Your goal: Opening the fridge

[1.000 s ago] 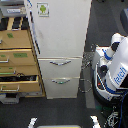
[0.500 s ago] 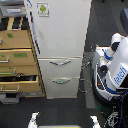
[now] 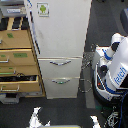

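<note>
Fridge (image 3: 60, 45): white, door closed, well beyond the jaws, centre of view.
Gripper (image 3: 65, 121): two pale fingertips at bottom edge, spread wide, holding nothing.
Wooden cabinet (image 3: 17, 62): touching fridge's side, one drawer out.

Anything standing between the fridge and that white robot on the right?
Exterior view: a bundle of loose cables hangs over dark floor between the fridge and the white robot; otherwise nothing.
</note>
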Action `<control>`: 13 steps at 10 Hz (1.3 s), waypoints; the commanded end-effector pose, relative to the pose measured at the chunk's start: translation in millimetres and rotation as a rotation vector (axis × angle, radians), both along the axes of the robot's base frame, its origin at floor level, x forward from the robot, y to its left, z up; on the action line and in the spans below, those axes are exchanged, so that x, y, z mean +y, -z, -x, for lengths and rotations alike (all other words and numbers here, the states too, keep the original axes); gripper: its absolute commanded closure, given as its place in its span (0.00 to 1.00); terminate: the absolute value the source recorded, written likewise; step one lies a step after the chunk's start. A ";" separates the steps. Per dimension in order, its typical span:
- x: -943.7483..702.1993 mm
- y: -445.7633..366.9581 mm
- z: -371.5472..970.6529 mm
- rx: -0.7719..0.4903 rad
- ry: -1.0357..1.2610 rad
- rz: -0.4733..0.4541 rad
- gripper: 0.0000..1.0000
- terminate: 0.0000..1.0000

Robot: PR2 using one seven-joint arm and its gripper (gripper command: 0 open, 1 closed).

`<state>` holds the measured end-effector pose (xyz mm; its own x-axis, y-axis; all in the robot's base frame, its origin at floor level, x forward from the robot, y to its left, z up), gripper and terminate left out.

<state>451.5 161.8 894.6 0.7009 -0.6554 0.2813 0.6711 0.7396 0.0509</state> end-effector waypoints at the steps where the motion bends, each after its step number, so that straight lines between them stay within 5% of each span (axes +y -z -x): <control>1: -40.4 -82.1 -97.0 -0.035 0.040 0.135 0.00 0.00; 4: -55.4 -96.3 -122.4 -0.059 0.073 0.099 0.00 0.00; 13: -51.6 -148.8 -273.0 -0.072 -0.285 -0.243 0.00 0.00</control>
<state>647.7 96.6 1017.1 0.7098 -0.6365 0.3019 0.6225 0.7673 0.1541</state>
